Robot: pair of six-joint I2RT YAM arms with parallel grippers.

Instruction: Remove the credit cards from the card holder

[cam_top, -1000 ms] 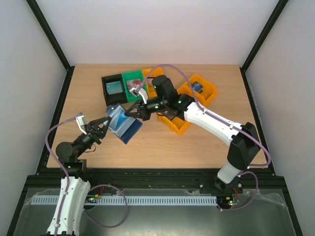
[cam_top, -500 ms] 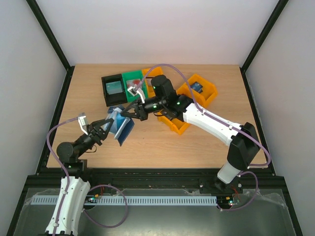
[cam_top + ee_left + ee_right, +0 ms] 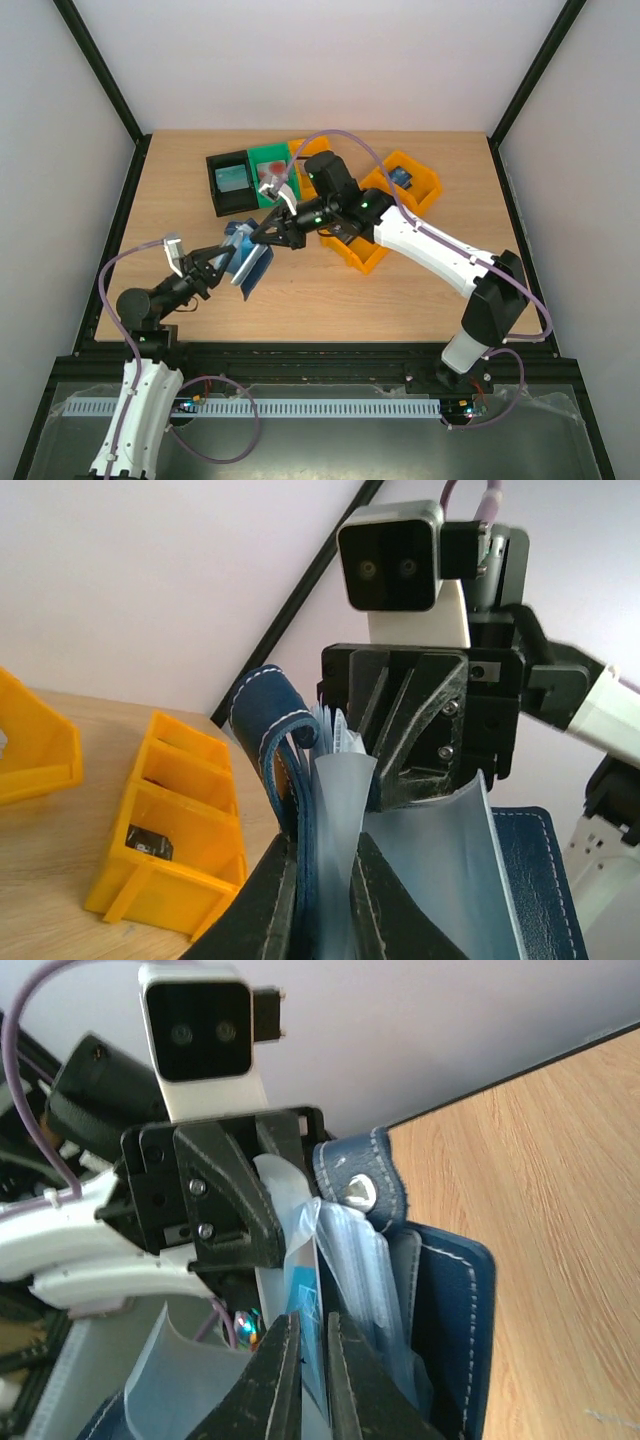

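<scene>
You have the holder (image 3: 252, 262) at about 8 o'clock from the middle of the table (image 3: 330, 300), held on edge between the two arms. Your left claw (image 3: 220, 263) reaches it from 8 o'clock and is clamped on one navy leaf of it; in the left wrist view the two black fingers press that leaf from either side. The closing tab (image 3: 268, 692) curls over at the top. The grey-blue inner sleeves fan open toward the other arm. Your right claw (image 3: 264, 234) comes in from 2 o'clock and its tips are down among those sleeves. In the right wrist view its fingers are drawn nearly together on a thin pale-blue card (image 3: 303, 1295), which stands upright in the pockets (how far it has slid out of its slot you cannot tell from here). The two claws face each other nose to nose, just apart. At 12 o'clock from the holder sit a black bin (image 3: 215, 185) and a green bin (image 3: 268, 155) side by side, with orange bins (image 3: 425, 185) off at 2 o'clock under your right arm.
</scene>
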